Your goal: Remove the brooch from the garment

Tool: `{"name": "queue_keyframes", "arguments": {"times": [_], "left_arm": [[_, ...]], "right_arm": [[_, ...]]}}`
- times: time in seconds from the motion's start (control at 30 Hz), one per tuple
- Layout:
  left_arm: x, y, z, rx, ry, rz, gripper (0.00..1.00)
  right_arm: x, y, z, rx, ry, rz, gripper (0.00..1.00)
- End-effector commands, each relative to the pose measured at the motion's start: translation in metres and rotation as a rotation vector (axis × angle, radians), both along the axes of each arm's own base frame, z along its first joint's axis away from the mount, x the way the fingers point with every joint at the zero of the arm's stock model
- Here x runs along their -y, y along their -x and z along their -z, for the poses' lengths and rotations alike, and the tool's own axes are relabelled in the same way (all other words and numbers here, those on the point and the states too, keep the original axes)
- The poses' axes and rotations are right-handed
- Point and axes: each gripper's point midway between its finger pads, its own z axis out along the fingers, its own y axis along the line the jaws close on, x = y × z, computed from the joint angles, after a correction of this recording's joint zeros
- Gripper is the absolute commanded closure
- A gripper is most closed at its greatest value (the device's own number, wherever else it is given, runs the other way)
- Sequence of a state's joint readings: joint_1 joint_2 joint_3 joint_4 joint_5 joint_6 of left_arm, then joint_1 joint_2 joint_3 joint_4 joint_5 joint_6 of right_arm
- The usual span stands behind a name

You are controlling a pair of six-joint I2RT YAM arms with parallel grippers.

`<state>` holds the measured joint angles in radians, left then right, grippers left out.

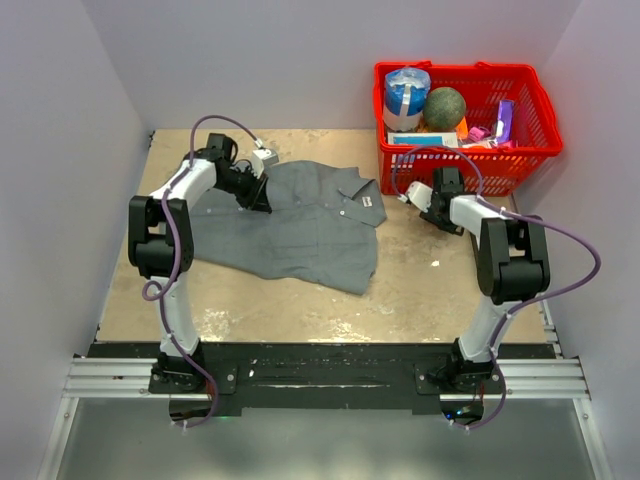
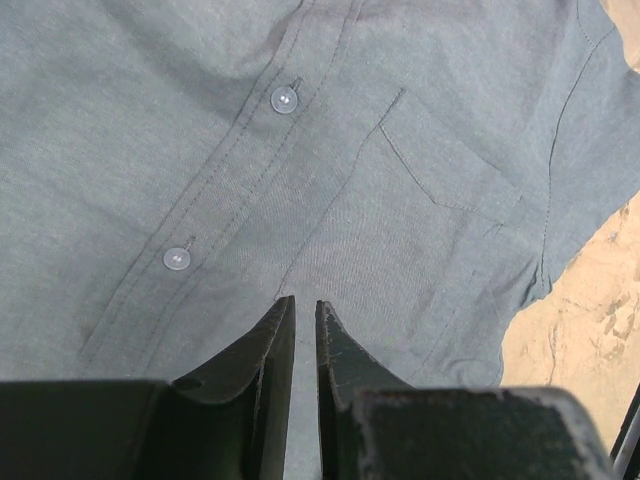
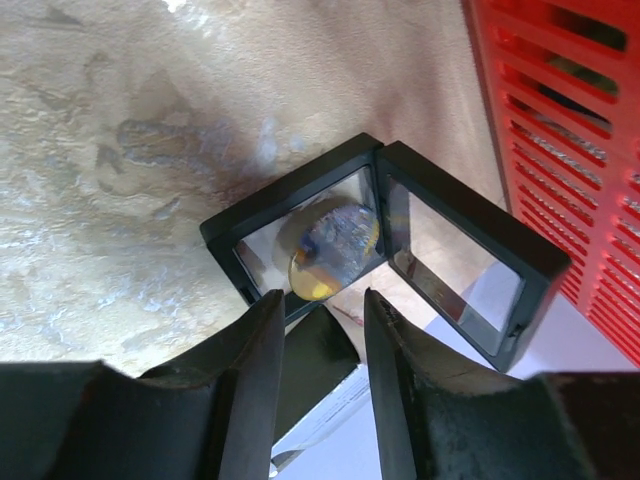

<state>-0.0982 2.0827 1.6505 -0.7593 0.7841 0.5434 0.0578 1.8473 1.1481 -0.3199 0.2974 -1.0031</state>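
Brooch (image 3: 330,250), gold disc, inside black-framed clear case (image 3: 290,188); right tool (image 3: 322,300) straddles its corner, grip unclear; left tool (image 2: 306,305) nearly closed, empty.

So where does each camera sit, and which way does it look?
Top external: above and behind the arms, looking down at the table; both arms show.
Left wrist: on the left arm, facing the grey shirt; left end effector shows.
Right wrist: facing the brooch in its open black case; right end effector shows.
Shared: top and left wrist both see the grey shirt.
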Motion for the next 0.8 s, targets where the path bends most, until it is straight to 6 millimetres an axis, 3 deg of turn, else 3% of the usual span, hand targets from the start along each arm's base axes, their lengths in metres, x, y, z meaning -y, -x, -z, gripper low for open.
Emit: {"name": "queue_keyframes", "arguments": {"times": [0.0,0.17,0.27,0.33,0.43,0.5,0.53,0.57,0.6,0.63,0.67,0.7,0.73,0.77], "left_arm": [[0.001,-0.001,-0.019,0.073,0.036,0.017,0.81],[0.001,0.000,-0.019,0.063,0.036,0.014,0.81],[0.001,0.001,-0.021,0.065,0.035,0.015,0.81],[0.001,0.002,-0.023,0.071,0.034,0.014,0.80],[0.001,0.001,-0.022,0.067,0.033,0.005,0.73],[0.001,-0.002,-0.022,0.063,0.035,-0.001,0.68],[0.002,-0.003,-0.020,0.049,0.038,-0.008,0.63],[0.003,-0.006,-0.023,0.051,0.045,-0.012,0.52],[0.003,-0.007,-0.025,0.049,0.050,-0.015,0.47],[0.004,-0.009,-0.025,0.037,0.056,-0.029,0.43],[0.006,-0.014,-0.031,0.051,0.062,-0.035,0.36],[0.005,-0.017,-0.033,0.052,0.064,-0.044,0.35],[0.006,-0.019,-0.035,0.044,0.069,-0.058,0.34],[0.006,-0.024,-0.041,0.057,0.066,-0.066,0.25]], "right_arm": [[0.001,-0.008,-0.005,0.015,-0.003,0.024,0.59],[-0.002,-0.010,-0.004,0.013,-0.009,0.022,0.59],[-0.009,-0.012,-0.013,0.022,-0.044,0.033,0.59],[-0.022,-0.021,-0.030,0.057,-0.097,0.030,0.59],[-0.062,-0.020,-0.046,0.054,-0.187,-0.008,0.57],[-0.101,-0.018,-0.056,0.049,-0.235,-0.068,0.52],[-0.118,-0.017,-0.058,0.038,-0.268,-0.095,0.45],[-0.151,-0.005,-0.054,-0.017,-0.347,-0.131,0.41],[-0.172,-0.009,-0.069,-0.009,-0.408,-0.156,0.39],[-0.191,-0.006,-0.067,-0.046,-0.459,-0.169,0.30],[-0.224,0.007,-0.069,-0.102,-0.557,-0.185,0.19],[-0.244,0.000,-0.087,-0.074,-0.613,-0.208,0.01],[-0.261,0.000,-0.091,-0.080,-0.650,-0.223,0.01],[-0.282,0.005,-0.098,-0.092,-0.689,-0.247,0.01]]}}
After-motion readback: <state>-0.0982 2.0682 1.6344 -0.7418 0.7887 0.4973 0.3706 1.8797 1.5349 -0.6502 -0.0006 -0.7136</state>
